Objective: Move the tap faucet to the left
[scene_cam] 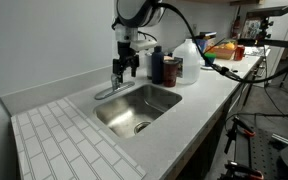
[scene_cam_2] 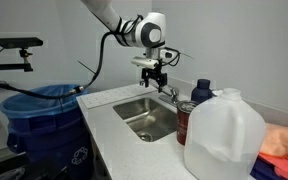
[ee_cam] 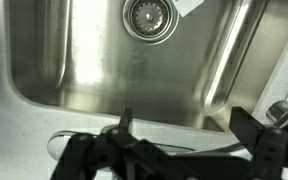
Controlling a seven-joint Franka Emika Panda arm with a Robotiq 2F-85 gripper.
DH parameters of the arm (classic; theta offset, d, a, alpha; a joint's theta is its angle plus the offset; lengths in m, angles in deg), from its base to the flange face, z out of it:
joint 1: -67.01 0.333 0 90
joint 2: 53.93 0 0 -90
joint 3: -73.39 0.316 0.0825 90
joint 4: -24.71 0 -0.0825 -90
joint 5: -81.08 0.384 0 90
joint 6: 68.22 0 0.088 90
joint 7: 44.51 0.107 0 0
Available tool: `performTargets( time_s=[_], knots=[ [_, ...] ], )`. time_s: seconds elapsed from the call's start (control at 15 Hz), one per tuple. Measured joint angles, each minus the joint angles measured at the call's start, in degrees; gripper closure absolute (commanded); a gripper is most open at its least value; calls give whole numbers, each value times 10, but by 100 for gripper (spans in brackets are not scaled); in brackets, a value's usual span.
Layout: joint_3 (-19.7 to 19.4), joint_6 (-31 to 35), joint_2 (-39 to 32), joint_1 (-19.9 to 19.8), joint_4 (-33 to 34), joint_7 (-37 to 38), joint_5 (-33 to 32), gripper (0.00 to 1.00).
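The tap faucet (scene_cam: 107,92) is small and chrome and stands at the back rim of the steel sink (scene_cam: 169,103). Its thin spout lies low along the rim. It also shows in an exterior view (scene_cam_2: 170,94). My gripper (scene_cam: 126,68) hangs just above the faucet, fingers pointing down, and shows in both exterior views (scene_cam_2: 154,76). In the wrist view the two fingers (ee_cam: 187,125) are spread wide and hold nothing. A thin chrome spout (ee_cam: 199,148) runs between them over the counter edge. A chrome part (ee_cam: 280,110) shows at the right.
Dark bottles (scene_cam: 168,68) and a white plastic jug (scene_cam: 189,55) stand beside the sink. The jug is also close to the camera in an exterior view (scene_cam_2: 224,135). A white tiled mat (scene_cam: 64,140) lies at one end. A blue bin (scene_cam_2: 44,115) stands beside the counter. The drain (ee_cam: 149,15) is in the basin.
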Motion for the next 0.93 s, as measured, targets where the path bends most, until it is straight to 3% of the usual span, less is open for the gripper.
performTargets(
  time_s=[0.73,0.93],
  knots=[
    [21,5,-76,46,97,7,3,0],
    [22,36,-99,63,122,12,2,0]
  ],
)
